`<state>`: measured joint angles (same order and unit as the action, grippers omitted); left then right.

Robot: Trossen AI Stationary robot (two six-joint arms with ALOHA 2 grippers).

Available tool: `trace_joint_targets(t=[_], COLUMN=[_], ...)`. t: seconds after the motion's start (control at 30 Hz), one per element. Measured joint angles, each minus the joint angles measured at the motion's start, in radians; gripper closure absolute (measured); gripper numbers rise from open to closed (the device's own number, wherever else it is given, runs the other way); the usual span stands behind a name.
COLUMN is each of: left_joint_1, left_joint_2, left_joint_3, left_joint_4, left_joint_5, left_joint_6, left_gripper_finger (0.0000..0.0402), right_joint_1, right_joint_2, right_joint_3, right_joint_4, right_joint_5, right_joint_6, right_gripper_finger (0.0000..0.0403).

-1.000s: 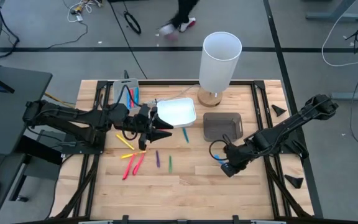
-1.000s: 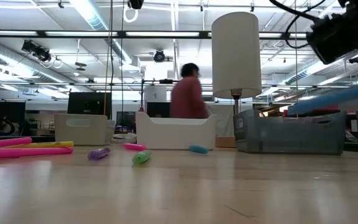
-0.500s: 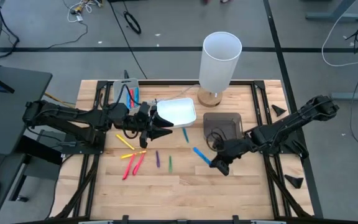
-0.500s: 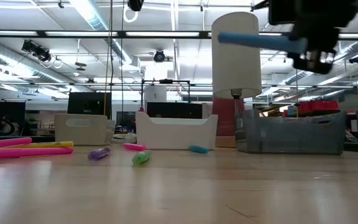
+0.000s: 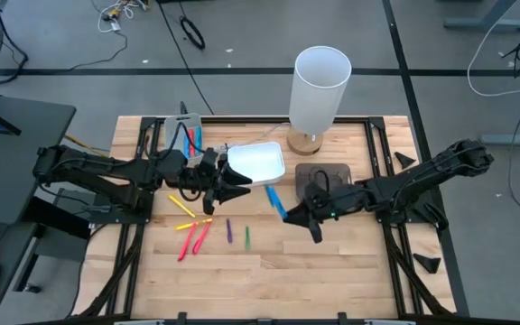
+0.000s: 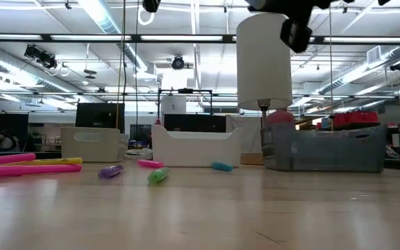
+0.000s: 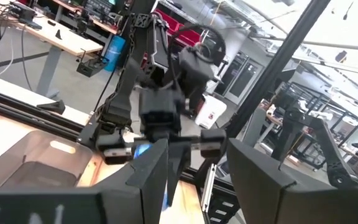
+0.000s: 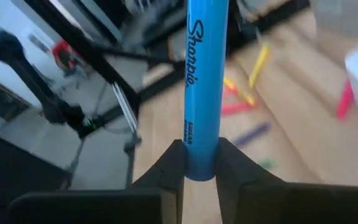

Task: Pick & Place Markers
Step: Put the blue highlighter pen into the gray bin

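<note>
Gripping a smooth blue Sharpie marker (image 8: 202, 81) – a slim plastic cylinder – the right gripper (image 5: 298, 217) sits clenched near frame centre in the high view, having carried it left from beside the dark tray (image 5: 325, 182). Loose markers (image 5: 197, 230) lie lower left on the wood-plank table (image 5: 368, 271). The left gripper (image 5: 239, 186) hovers released beside the white tray (image 5: 256, 162) – the white cylindrical lamp (image 5: 319, 86) stands behind.

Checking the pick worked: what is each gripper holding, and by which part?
The right gripper is shut on the blue marker, gripping it near one end. The left gripper holds nothing visible.
</note>
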<state>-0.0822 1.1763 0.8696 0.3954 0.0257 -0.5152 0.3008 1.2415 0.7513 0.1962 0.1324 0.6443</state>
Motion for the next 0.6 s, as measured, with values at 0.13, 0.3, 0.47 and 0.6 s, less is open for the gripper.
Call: trace_joint_targets(t=[0.13, 0.3, 0.47, 0.6], left_joint_1=[0.0, 0.0, 0.0, 0.0], left_joint_2=[0.0, 0.0, 0.0, 0.001], left_joint_3=[0.0, 0.0, 0.0, 0.0], left_joint_4=[0.0, 0.0, -0.003, -0.004], left_joint_5=[0.0, 0.0, 0.0, 0.0], left_joint_6=[0.002, 0.002, 0.002, 0.001], left_gripper_finger=[0.023, 0.023, 0.023, 0.023], right_joint_1=[-0.005, -0.009, -0.02, -0.023], right_joint_2=[0.0, -0.001, -0.001, -0.001], right_joint_3=[0.0, 0.0, 0.0, 0.0], right_joint_4=[0.119, 0.261, 0.344, 0.381], right_joint_5=[0.028, 0.065, 0.07, 0.07], right_joint_6=[-0.033, -0.069, -0.087, -0.088], right_gripper_finger=[0.0351, 0.0351, 0.0351, 0.0351])
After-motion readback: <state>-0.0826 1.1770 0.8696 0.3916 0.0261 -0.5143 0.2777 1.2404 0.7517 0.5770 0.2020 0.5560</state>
